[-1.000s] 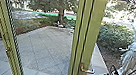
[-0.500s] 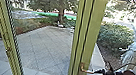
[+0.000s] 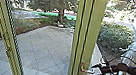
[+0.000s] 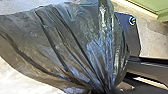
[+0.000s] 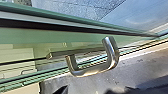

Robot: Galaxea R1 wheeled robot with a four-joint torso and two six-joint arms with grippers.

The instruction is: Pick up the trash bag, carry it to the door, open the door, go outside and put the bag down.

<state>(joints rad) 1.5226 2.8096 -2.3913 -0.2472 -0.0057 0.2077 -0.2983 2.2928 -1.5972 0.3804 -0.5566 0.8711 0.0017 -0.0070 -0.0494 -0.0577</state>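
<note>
1. Head view: the right pincer point(image 3: 95, 70) has re-angled, its 2 fingers spread at the tip of the handle point(image 3: 87, 71); the door point(image 3: 95, 31) hasn't moved.
2. Left wrist view: the left pincer point(image 4: 106, 90) pinches the bag point(image 4: 75, 45) by its bunched neck.
3. Right wrist view: handle ungripped, so opening seems to await a grasp.

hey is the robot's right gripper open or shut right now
Open. In the head view, the right gripper has its two fingers standing clearly apart, close to the end of the door handle.
</note>
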